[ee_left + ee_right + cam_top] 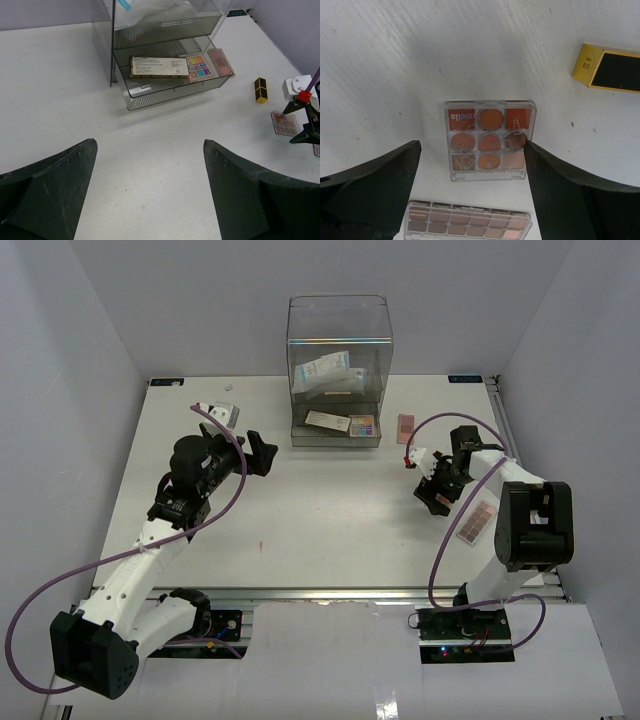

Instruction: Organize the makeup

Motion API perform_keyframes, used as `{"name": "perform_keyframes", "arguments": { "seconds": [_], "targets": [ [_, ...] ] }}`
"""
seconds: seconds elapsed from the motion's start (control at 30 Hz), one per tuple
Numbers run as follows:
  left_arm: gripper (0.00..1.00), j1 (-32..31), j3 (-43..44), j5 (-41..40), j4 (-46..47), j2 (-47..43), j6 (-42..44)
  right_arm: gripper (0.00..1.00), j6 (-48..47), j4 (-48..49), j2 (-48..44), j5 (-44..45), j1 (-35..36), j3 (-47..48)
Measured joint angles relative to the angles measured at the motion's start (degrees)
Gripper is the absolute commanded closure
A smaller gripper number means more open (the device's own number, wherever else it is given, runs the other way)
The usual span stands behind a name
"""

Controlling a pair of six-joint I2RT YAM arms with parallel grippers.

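Hovering over a square clear-cased palette of nine orange-brown eyeshadow pans (490,140) lying flat on the white table (395,60), the right gripper (471,147) has its fingers (380,190) spread wide and empty, a long brown-toned palette (467,225) just beside. The left gripper (150,145), equally wide and holding nothing, faces the clear acrylic drawer box (105,45), whose pulled-out lower drawer (165,92) holds a multicoloured palette (198,67).

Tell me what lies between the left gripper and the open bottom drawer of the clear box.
Nothing. In the left wrist view, only bare table separates the left gripper from the open drawer.
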Motion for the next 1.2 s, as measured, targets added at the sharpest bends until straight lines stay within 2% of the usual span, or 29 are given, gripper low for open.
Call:
{"name": "perform_keyframes", "arguments": {
  "seconds": [0.43, 1.2],
  "targets": [
    [0.02, 0.00, -0.07, -0.19, 0.00, 0.56, 0.20, 0.10, -1.65, 1.53, 3.56, 1.71, -0.73, 3.16],
    [0.02, 0.00, -0.15, -0.39, 0.09, 1.00, 0.21, 0.10, -2.54, 2.63, 2.62, 1.24, -1.22, 3.31]
  ]
}}
